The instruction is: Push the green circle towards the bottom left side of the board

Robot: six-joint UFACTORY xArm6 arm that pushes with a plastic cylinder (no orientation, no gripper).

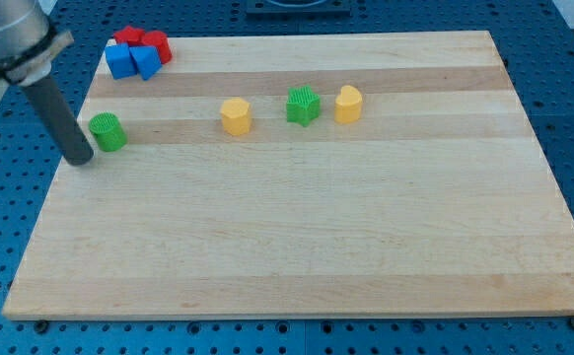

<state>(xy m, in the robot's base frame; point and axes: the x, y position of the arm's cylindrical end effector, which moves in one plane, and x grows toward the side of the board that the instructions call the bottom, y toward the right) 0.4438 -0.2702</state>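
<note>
The green circle [107, 131] is a short green cylinder near the board's left edge, in the upper half of the view. My tip [81, 160] rests on the board just left of it and slightly below, very close to or touching its left side. The dark rod slants up to the view's top left corner.
The wooden board [297, 247] fills most of the view. Two blue blocks [130, 61] and two red blocks [145, 43] cluster at the top left corner. A yellow hexagon-like block [236, 115], a green star-like block [304, 105] and a yellow block [348, 103] stand in a row to the right.
</note>
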